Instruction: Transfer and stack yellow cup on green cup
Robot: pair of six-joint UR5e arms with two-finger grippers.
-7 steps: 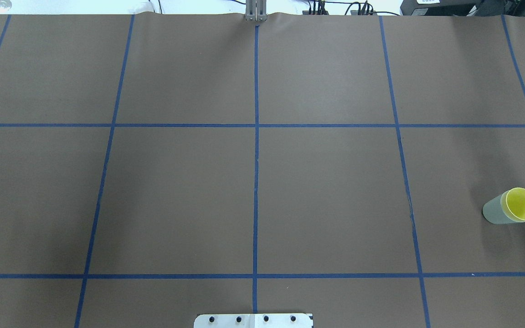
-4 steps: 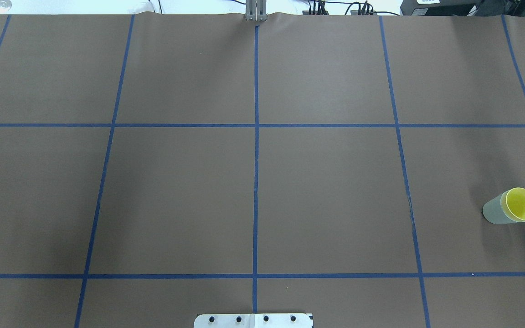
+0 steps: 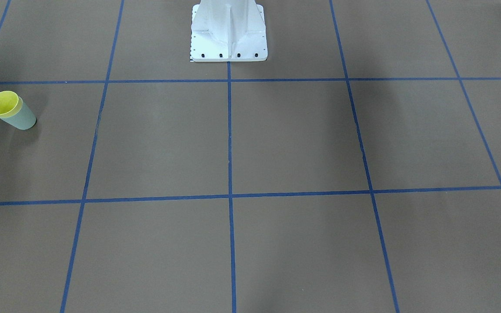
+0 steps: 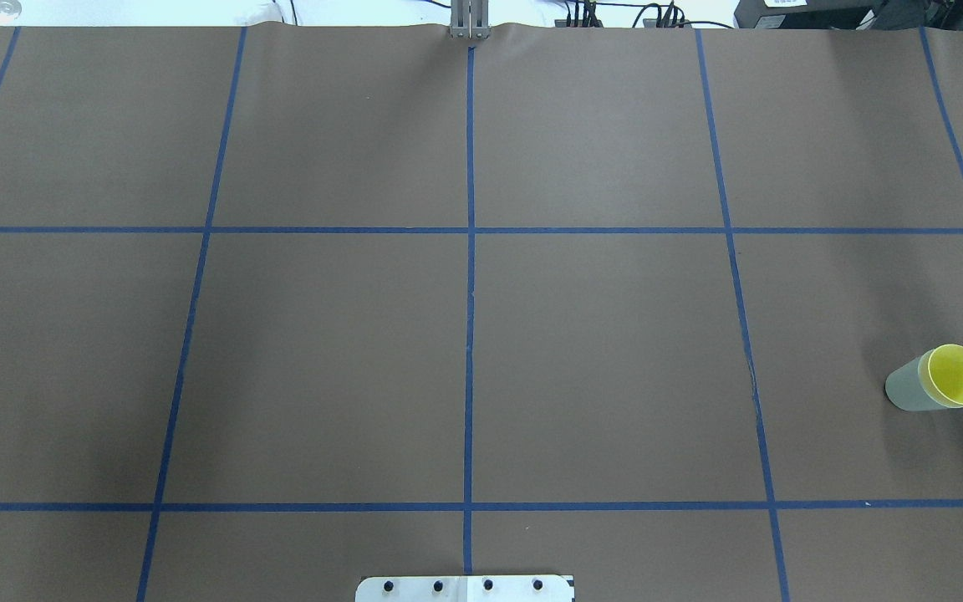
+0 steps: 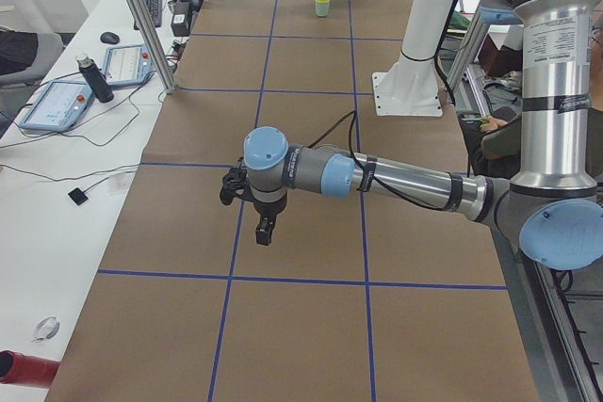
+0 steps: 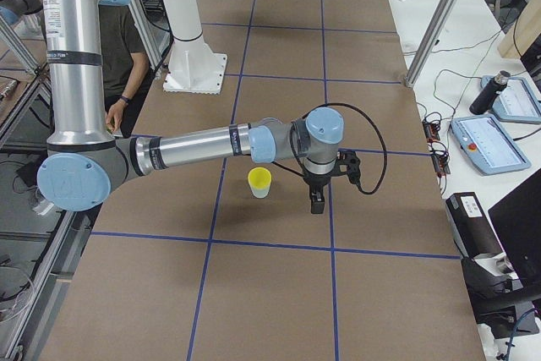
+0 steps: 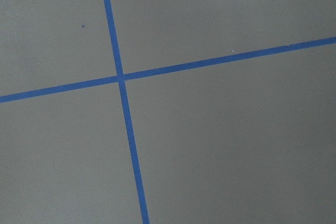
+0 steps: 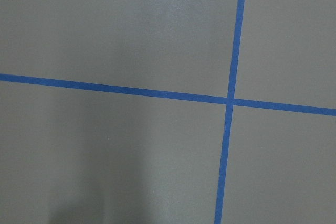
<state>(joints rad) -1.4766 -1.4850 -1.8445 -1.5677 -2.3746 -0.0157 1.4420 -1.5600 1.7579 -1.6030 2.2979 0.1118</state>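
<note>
The yellow cup (image 4: 959,375) sits nested inside the green cup (image 4: 908,393), upright on the brown table near its right edge. The stack also shows in the front view, yellow cup (image 3: 3,104) in green cup (image 3: 23,118), and in the right view, yellow cup (image 6: 259,177) in green cup (image 6: 259,192). My right gripper (image 6: 316,203) hangs beside the stack, apart from it and holding nothing. My left gripper (image 5: 267,231) hangs over the table's far left end, away from the cups. Both grippers show only in side views, and they are open.
The white robot pedestal (image 3: 228,30) stands at the table's near middle edge. Blue tape lines form a grid on the brown table (image 4: 598,351). A side bench holds tablets and a bottle (image 5: 94,77). A person (image 6: 127,48) sits behind the robot.
</note>
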